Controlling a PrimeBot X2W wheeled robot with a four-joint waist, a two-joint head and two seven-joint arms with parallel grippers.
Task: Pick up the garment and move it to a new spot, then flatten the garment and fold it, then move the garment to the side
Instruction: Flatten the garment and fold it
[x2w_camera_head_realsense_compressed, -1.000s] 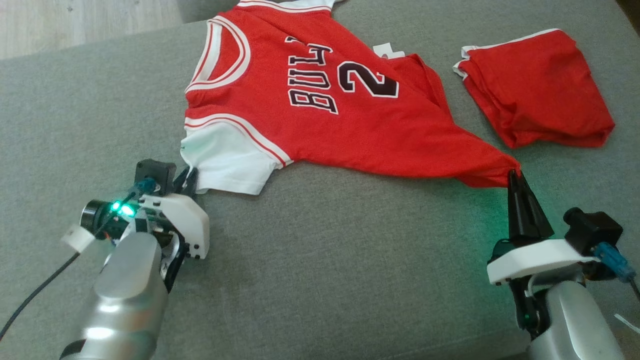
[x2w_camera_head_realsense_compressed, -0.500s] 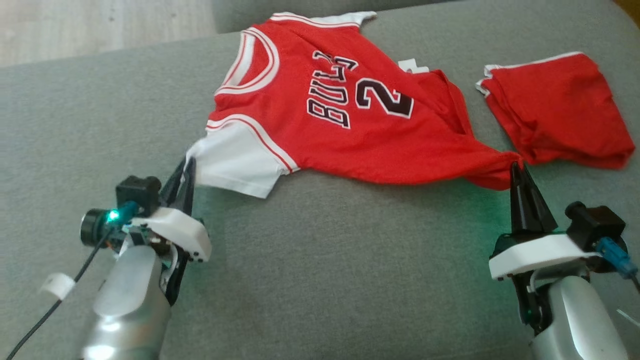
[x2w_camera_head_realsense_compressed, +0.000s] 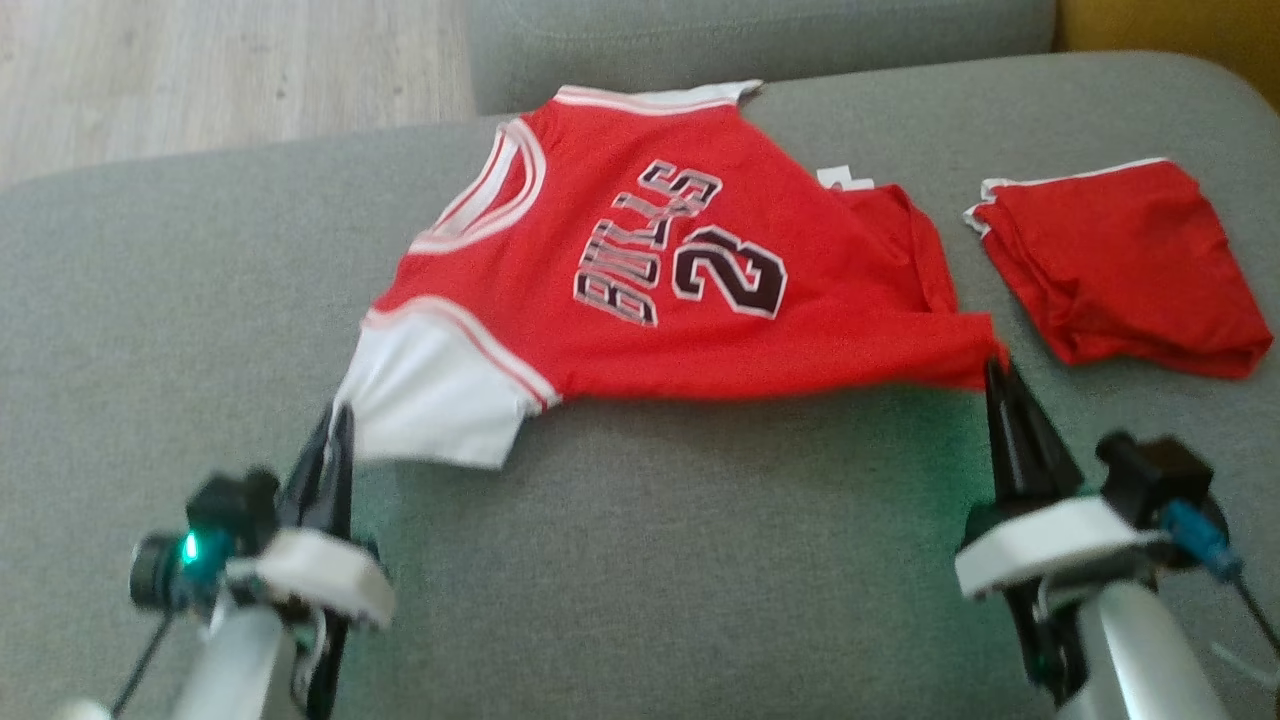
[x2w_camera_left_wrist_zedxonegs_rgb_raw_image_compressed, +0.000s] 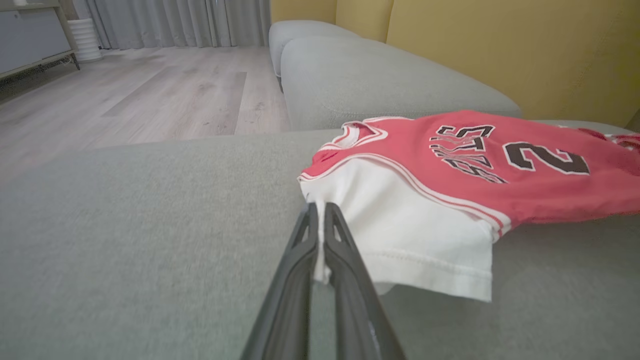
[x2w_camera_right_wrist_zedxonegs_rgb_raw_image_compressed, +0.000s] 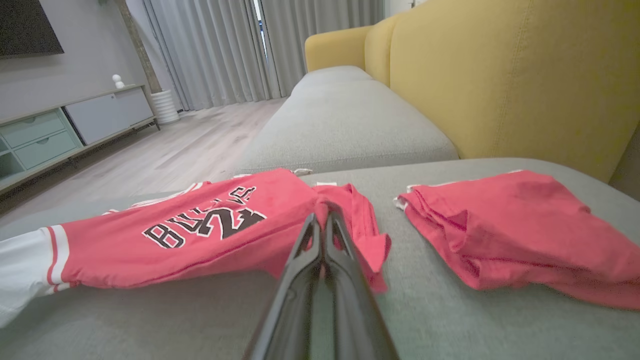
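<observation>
Now red jersey (x2w_camera_head_realsense_compressed: 800, 330) spread number-up: left gripper (x2w_camera_head_realsense_compressed: 340, 412) pinching white sleeve (x2w_camera_head_realsense_compressed: 430, 400) edge, right gripper (x2w_camera_head_realsense_compressed: 993, 368) clamped on its bottom corner.

**Three cameras over one sofa seat**

The head camera looks forward and steeply down on the grey sofa seat (x2w_camera_head_realsense_compressed: 700, 560). It takes in the whole red jersey (x2w_camera_head_realsense_compressed: 650, 280), the red shorts (x2w_camera_head_realsense_compressed: 1120, 270) and both arms at its lower corners. The left wrist camera sits low, close behind the left end effector (x2w_camera_left_wrist_zedxonegs_rgb_raw_image_compressed: 317, 205), and faces along the seat toward the wood floor (x2w_camera_left_wrist_zedxonegs_rgb_raw_image_compressed: 150, 95). The right wrist camera, equally low behind the right end effector (x2w_camera_right_wrist_zedxonegs_rgb_raw_image_compressed: 322, 216), faces much the same way, with the yellow backrest (x2w_camera_right_wrist_zedxonegs_rgb_raw_image_compressed: 500, 90) on its right. All three views share the jersey. The head and right wrist views also share the shorts.
</observation>
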